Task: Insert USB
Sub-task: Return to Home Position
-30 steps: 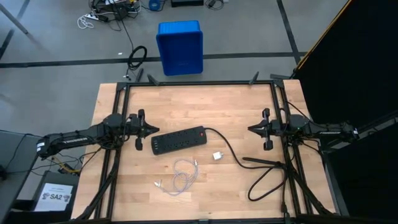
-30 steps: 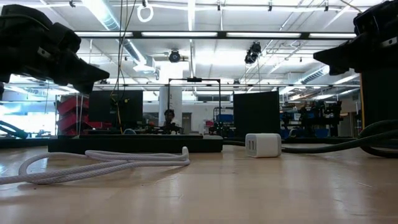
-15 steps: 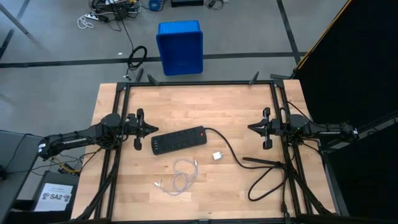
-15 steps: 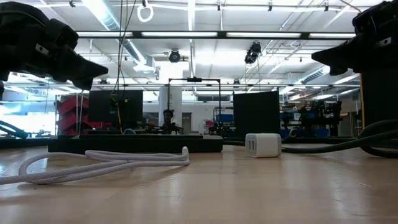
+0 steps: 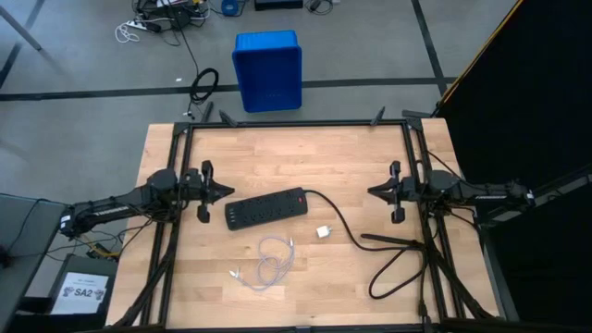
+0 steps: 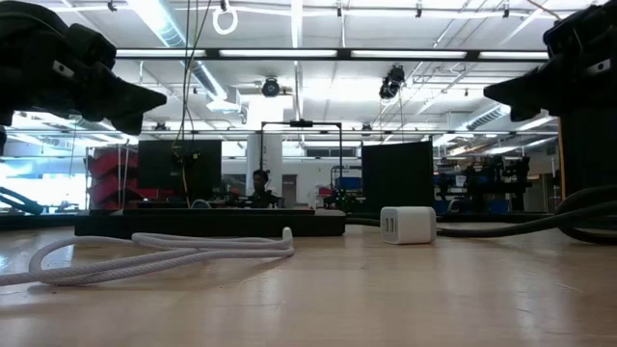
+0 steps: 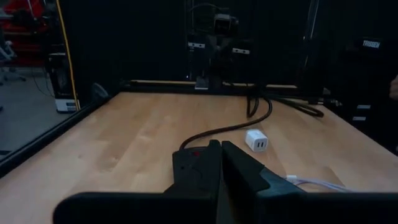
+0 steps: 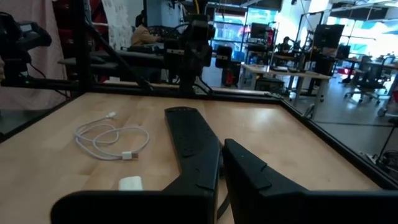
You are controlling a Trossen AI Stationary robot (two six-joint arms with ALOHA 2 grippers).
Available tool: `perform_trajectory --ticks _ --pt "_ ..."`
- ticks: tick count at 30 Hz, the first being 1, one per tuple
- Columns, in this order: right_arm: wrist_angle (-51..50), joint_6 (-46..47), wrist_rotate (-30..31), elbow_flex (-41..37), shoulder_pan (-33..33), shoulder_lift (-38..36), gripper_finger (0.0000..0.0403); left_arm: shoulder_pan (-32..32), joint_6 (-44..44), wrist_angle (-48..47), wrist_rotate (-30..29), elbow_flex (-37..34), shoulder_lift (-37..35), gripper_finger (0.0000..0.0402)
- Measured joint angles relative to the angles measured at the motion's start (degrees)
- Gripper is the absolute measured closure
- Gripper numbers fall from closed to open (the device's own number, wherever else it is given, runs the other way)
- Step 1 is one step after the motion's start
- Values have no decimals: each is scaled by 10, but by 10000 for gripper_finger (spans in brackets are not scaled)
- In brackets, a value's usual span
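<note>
The counter (image 5: 305,153) is pale plank wood set in a black frame. Near its middle a black strip (image 5: 266,207) lies slantwise, and its thick cord (image 5: 388,254) runs off toward the right side and doubles back there in a long loop. The USB (image 5: 270,261) lies in small loose coils on the bare wood, on the side of the strip away from the bin, apart from the strip and with both plug ends free. The white adapter (image 5: 323,232) sits near the cord, between the USB and the cord's loop. The left pincer (image 5: 228,191) hangs over the counter's left part, pointing at the strip's end, and the right pincer (image 5: 373,192) hangs over the right part, facing it. Each looks drawn narrow and empty, though the wrist views show the fingers only from behind. Beyond the far edge is grey floor with dark lines, a blue bin (image 5: 267,70) and a tangle of wires (image 5: 157,17). A black screen (image 5: 527,92) stands to the right. The low view shows a hall under long ceiling lamps, with a person (image 6: 258,181) seated far back.
</note>
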Motion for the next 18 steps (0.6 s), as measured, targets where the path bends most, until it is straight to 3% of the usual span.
perform_trajectory --ticks 18 --pt "1 15 0 0 0 46 402 0 -17 4 10 0 0 402"
